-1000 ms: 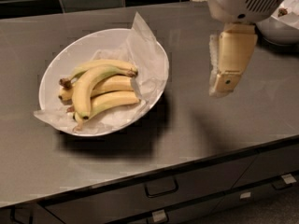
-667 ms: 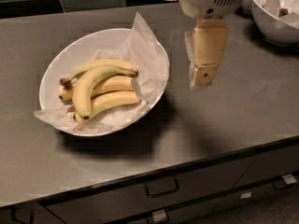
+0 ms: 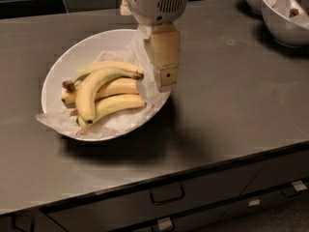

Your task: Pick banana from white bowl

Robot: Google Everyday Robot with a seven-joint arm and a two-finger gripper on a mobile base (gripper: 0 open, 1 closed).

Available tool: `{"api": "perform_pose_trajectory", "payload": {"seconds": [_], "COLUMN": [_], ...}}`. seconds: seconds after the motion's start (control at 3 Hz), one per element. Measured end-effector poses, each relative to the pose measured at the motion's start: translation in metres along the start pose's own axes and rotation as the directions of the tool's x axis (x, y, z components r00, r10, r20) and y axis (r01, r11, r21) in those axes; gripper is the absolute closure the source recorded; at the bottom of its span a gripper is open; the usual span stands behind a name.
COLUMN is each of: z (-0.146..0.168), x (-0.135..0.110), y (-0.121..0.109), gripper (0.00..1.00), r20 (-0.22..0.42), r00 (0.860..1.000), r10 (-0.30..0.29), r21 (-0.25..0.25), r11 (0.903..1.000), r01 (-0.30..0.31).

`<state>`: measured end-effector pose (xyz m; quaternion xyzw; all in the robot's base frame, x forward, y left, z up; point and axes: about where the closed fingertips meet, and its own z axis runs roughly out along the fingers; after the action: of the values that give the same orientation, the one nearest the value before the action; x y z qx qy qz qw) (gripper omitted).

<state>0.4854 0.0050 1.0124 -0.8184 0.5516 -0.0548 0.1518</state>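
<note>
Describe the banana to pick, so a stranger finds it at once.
On the grey counter stands a wide white bowl, the gripper above its right rim. Inside it, the banana is the longest and most curved of several, greenish near its stem.

Gripper, over the white bowl's right rim, is showing tan under a pale grey housing. Banana is running yellow, greening toward its brown stem, dark tip. Paper is reading white, counter dull grey-brown, far bowls white.
</note>
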Motion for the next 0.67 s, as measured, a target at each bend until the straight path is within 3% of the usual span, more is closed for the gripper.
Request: {"api": "perform_pose_trajectory", "payload": {"seconds": [0.33,0.67], "z": [0.0176,0.0176], "x": [-0.0178,-0.0178], "y": [-0.0114,-0.0114], "gripper": [0.00,0.00], "r20": [0.031,0.031], "r00": [0.998,0.998], "r10": [-0.047,-0.047], "r21": [-0.005,-0.005], "r11": [0.9989,0.9989], "r01": [0.047,0.047]}}
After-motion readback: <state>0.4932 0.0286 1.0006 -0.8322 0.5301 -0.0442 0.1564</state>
